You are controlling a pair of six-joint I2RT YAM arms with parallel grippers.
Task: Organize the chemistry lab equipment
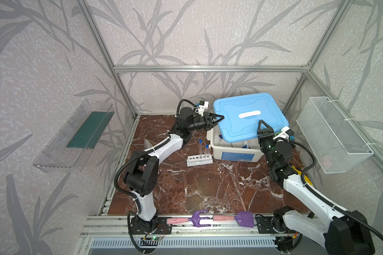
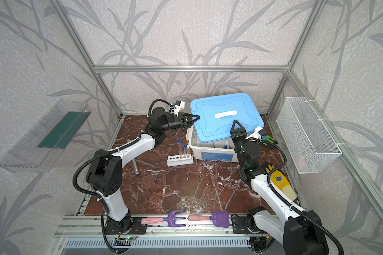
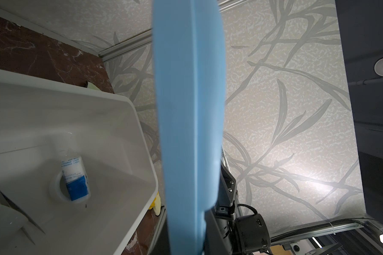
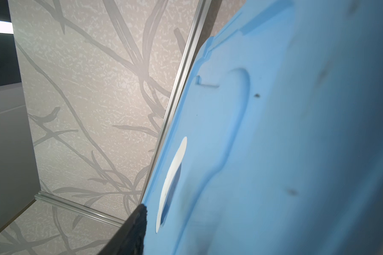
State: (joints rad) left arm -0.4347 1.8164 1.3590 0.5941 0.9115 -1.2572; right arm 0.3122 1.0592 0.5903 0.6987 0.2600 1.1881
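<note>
Blue lid [image 1: 241, 103]: edge pinched in left gripper [image 1: 217, 121], long axis extending away toward right gripper [image 1: 262, 127], whose opening is indiscernible.

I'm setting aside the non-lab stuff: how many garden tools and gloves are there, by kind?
Garden tools: 2 (fork, spade)
Gloves: 2 (yellow glove, green glove)
Total: 4

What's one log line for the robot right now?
left gripper: pinching blue lid's left edge | right gripper: at lid's front edge, grip unclear | lid: tilted over white bin | rack: test tubes upright
</note>
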